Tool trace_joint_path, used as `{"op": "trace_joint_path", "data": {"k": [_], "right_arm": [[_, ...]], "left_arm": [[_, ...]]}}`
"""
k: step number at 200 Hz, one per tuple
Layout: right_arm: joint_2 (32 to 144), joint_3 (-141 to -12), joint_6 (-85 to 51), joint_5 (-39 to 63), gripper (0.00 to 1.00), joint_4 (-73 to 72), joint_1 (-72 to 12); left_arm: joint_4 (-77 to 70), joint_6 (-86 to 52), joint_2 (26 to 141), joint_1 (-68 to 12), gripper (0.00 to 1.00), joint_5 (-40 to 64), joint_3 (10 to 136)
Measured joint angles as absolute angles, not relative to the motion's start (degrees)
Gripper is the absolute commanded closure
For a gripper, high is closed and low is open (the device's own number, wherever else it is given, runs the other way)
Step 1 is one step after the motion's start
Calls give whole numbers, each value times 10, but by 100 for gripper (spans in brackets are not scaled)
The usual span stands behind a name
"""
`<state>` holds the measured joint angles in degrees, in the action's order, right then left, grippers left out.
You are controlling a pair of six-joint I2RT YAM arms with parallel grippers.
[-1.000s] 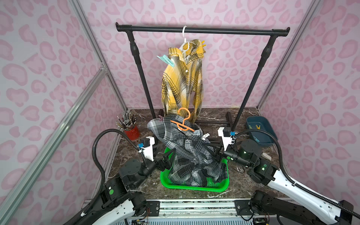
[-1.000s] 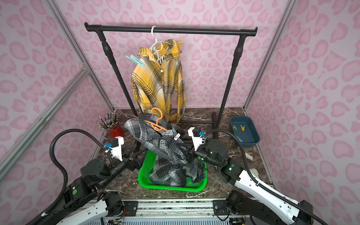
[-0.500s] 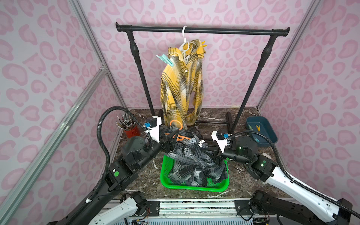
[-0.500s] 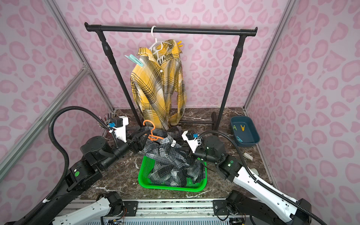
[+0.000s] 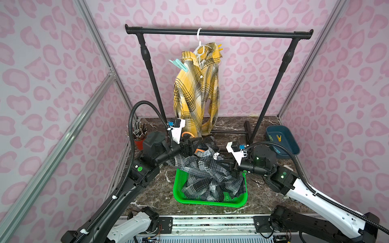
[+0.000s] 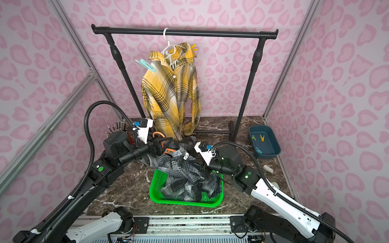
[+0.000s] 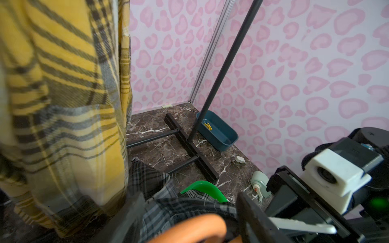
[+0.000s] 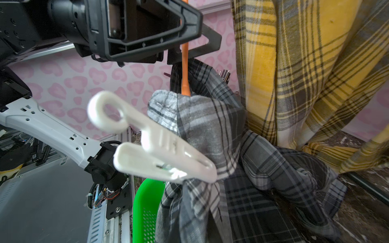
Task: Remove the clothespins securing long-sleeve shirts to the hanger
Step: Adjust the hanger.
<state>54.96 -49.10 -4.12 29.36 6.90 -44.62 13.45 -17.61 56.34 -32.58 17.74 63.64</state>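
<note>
orange hanger (image 8: 185,69) sits between the still open left gripper (image 5: 194,145) jaws, its grey plaid shirt (image 5: 206,168) draping into the green basket (image 5: 210,203). a white clothespin (image 8: 155,141) bites the collar. right gripper (image 5: 232,169) jaws are closed, buried in shirt folds; whether they pinch cloth is hidden from every view.

light: bright, even, soft shadows | left wrist: near yellow shirt (image 7: 52,105) blurred | edges: wide-angle stretch
</note>
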Motion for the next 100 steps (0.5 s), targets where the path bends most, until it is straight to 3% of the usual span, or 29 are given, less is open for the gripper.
{"op": "trace_joint_path", "data": {"k": [28,58,76,86,100], "right_arm": [[550,-490,-38,293,100,69,-446],[555,-489,-35,293,100,68,-446],[563,-489,-40,287,100,67,-445],[566,-489,-44,284,100,66,-444],[573,-489,-46,282,100,66,-444]], "left_arm": [[136,-176,561,-324,35,192,628],[137,-173,564,-322,62,186,626],[138,-164,567,-322,89,185,626],[139,-150,567,-321,96,175,626],[140,-141,567,-320,97,171,627]]}}
